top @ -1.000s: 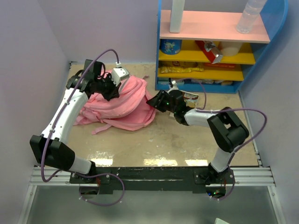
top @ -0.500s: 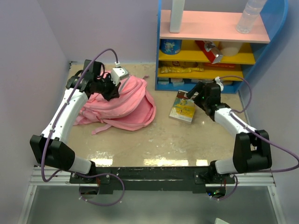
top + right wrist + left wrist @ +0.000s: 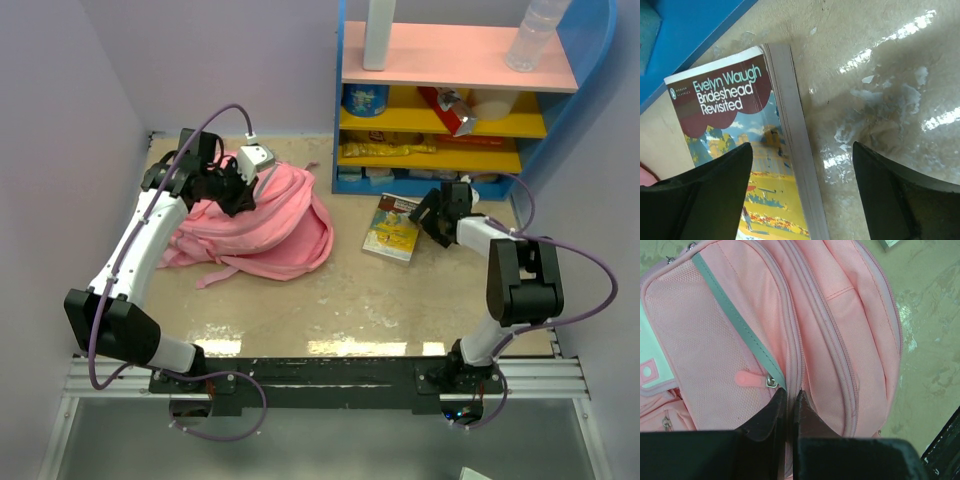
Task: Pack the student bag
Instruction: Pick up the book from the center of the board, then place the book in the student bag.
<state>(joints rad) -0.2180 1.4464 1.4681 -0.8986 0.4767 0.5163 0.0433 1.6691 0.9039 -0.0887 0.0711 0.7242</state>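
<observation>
A pink bag (image 3: 265, 225) lies slumped on the left of the table (image 3: 380, 300), in front of the left arm. The left gripper (image 3: 788, 400) is closed, pinching the bag's zip seam near the top. To the right, apart from the bag, a paperback book (image 3: 393, 228) lies flat by a blue shelf (image 3: 440, 100). The right gripper (image 3: 428, 218) hangs at the book's right edge, jaws wide, holding nothing.

Lilac walls (image 3: 60, 100), glossy and seemingly scuffed beige table (image 3: 350, 300), blue shelf unit (image 3: 340, 100), pink and yellow boards (image 3: 450, 55).
</observation>
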